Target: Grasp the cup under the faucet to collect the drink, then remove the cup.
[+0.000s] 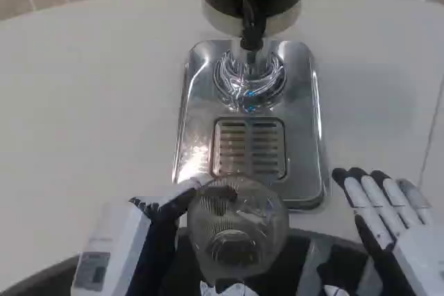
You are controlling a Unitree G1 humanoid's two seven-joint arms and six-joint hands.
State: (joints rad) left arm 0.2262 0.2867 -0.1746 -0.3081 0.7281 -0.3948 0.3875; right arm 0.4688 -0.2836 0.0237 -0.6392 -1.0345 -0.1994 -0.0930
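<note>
Dispenser (pixel 251 102) with chrome drip tray (pixel 305 171) on white table (pixel 83 102); near of tray's front edge, left hand (pixel 149 230) grips clear cup (pixel 237 227), right hand (pixel 385 216) beside tray, fingers spread, empty.

Each hand (pixel 135 240) (pixel 388 220) has a white back, with fingers in white and black.

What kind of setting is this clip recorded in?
Probably a test bench for drink serving: a chrome drink dispenser with a drip grille on a white table, and the left hand holding a clear cup.
</note>
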